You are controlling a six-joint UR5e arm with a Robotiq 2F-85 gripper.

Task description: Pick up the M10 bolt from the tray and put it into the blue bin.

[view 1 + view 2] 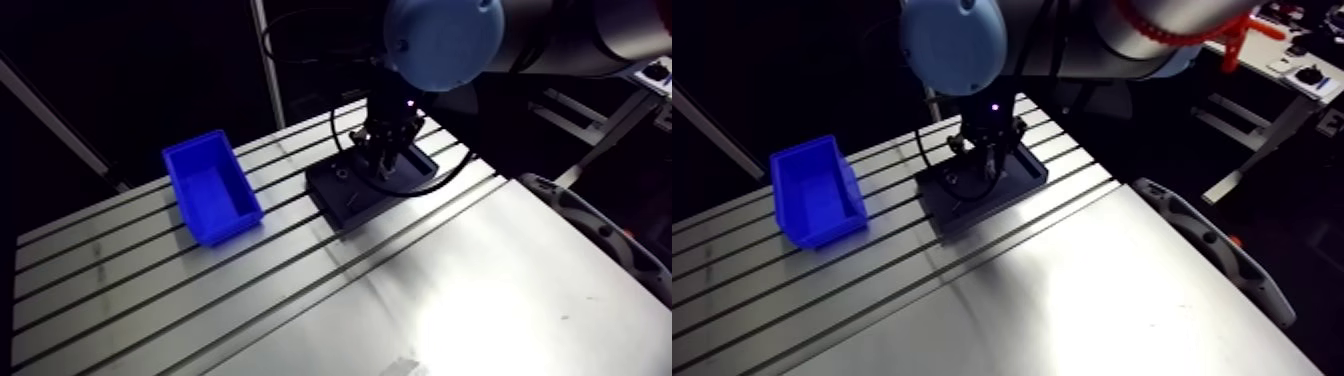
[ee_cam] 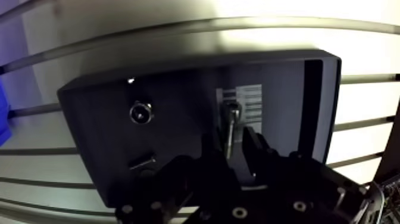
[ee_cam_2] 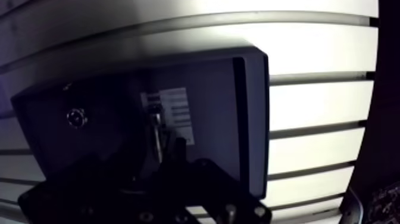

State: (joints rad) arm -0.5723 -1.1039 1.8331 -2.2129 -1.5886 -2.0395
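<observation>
In the wrist view the M10 bolt (image 2: 230, 121) lies in the dark tray (image 2: 178, 83), its head on a white striped label. My gripper (image 2: 233, 143) is down in the tray, and its two dark fingers stand open on either side of the bolt's shank. From the arm view the gripper (image 1: 388, 160) stands over the right half of the tray (image 1: 335, 203). The blue bin (image 1: 212, 188) sits open and empty on the table to the tray's left, apart from it.
A round nut-like part (image 2: 141, 111) and a small screw (image 2: 143, 161) lie in the tray beside the gripper. The slotted table (image 1: 300, 300) runs wide in front of the tray. A grey curved guard (image 1: 600, 235) lines its right edge.
</observation>
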